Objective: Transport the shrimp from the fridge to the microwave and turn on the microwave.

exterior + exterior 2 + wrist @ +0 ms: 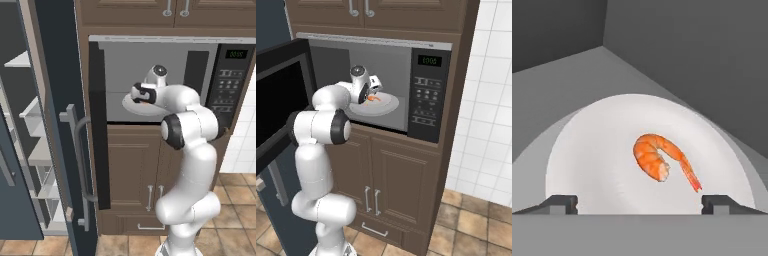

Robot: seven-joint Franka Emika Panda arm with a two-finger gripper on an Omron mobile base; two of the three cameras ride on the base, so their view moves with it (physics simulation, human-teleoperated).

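Hand view: shrimp [660,159] on microwave [428,95] plate [602,165], display unreadable.

The shrimp [659,157] lies on the white turntable plate [587,165] inside the microwave [428,95].

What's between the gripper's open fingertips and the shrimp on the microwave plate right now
Nothing but bare white plate. In the hand view the gripper stands open with the shrimp lying free just beyond its tips.
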